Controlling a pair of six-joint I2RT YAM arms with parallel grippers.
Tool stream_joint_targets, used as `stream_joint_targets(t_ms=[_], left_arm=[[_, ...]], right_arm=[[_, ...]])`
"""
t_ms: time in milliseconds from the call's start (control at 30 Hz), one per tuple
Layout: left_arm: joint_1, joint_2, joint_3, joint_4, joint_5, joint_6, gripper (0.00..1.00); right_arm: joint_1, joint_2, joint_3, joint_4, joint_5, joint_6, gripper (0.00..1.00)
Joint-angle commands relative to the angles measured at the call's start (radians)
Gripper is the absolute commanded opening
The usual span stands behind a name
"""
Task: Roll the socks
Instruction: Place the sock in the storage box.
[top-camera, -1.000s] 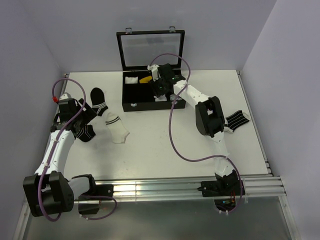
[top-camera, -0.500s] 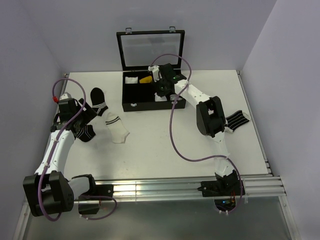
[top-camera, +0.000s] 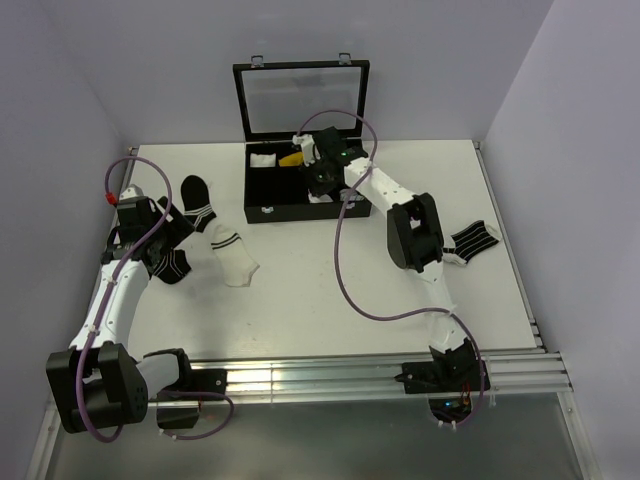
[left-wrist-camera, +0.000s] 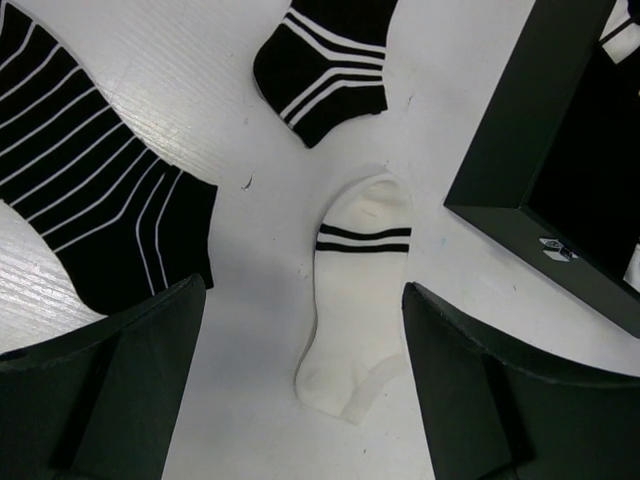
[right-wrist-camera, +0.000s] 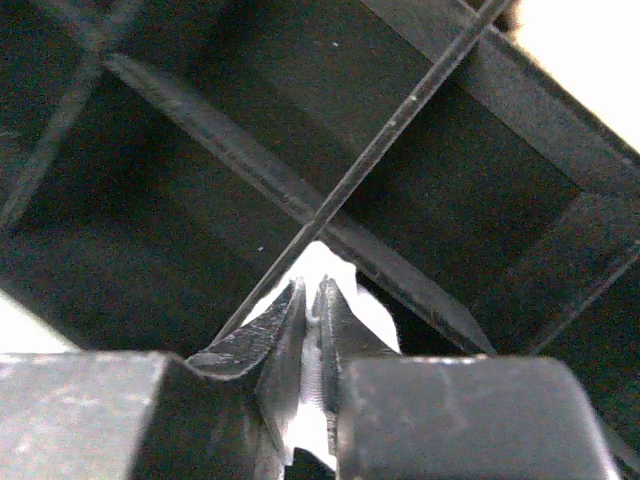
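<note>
A white sock with two black bands (top-camera: 232, 255) lies flat on the table, seen in the left wrist view (left-wrist-camera: 362, 280) between and beyond my open fingers. My left gripper (top-camera: 168, 250) (left-wrist-camera: 303, 295) hovers open and holds nothing. My right gripper (top-camera: 320, 183) reaches down into the black box (top-camera: 305, 212). In the right wrist view its jaws (right-wrist-camera: 312, 290) are pressed shut on white ribbed sock fabric (right-wrist-camera: 322, 262) beside a divider. A sock with thin lengthwise black-and-white stripes (top-camera: 472, 240) lies by the right arm's elbow.
Two black socks with white stripes lie at the left, one (top-camera: 197, 203) (left-wrist-camera: 325, 65) farther back, the other (top-camera: 172, 266) (left-wrist-camera: 95, 190) under my left gripper. The box lid (top-camera: 300, 95) stands open. Inside are a white bundle (top-camera: 262, 160) and a yellow item (top-camera: 291, 158).
My right gripper has sunk a little deeper into the box and closed its jaws onto white fabric. The left arm and the socks on the table have not moved.
</note>
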Motion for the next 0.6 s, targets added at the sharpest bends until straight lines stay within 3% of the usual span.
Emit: stream_joint_targets(t_ms=[0,233,567], left_arm=[[0.004,0.003,-0.004,0.032,0.019,0.001,0.85],[0.004,0.003,-0.006,0.032,0.027,0.001,0.85],[0.004,-0.022,-0.006,0.029,0.019,0.001,0.85]], right_arm=[[0.005,0.070,0.005,-0.208,0.090,0.050,0.18],[0.002,0.088,-0.006,-0.254,0.141,0.067,0.37],[0.003,-0.027,-0.021,-0.166,0.107,0.056,0.48]])
